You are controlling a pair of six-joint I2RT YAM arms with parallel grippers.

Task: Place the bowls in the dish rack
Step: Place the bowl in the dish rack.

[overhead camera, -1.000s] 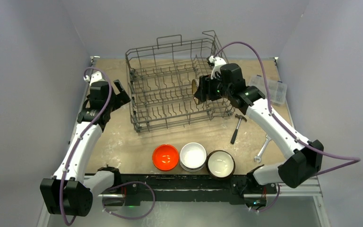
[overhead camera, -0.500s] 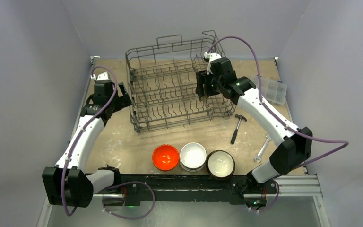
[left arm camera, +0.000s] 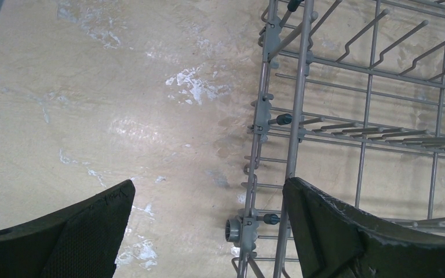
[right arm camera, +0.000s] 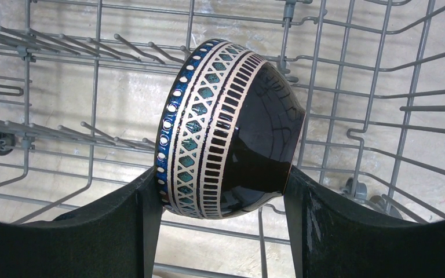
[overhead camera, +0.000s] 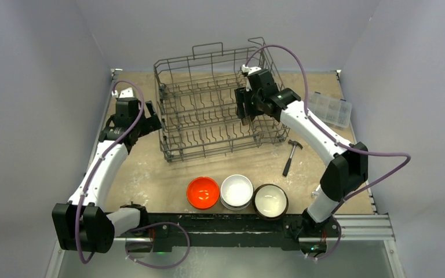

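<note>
Four bowls (overhead camera: 203,192) (overhead camera: 236,190) (overhead camera: 271,200) (right arm camera: 226,127) (one blue-patterned), one dish rack (overhead camera: 163,116), one hammer (overhead camera: 290,155), one clear box (overhead camera: 331,109).

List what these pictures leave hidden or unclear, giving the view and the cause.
Inside of the patterned bowl: right wrist view shows only its outside.
The same bowl, top view: hidden behind the right hand.
Contents of the clear box: top view, too small.
The white bowl, single or stacked: top view, too small.

Table (overhead camera: 145,174): dish rack (overhead camera: 208,124) at back; orange bowl (overhead camera: 203,192), white bowl (overhead camera: 236,191), dark bowl (overhead camera: 270,201) near edge; hammer (overhead camera: 290,155), clear box (overhead camera: 331,109) rt.
</note>
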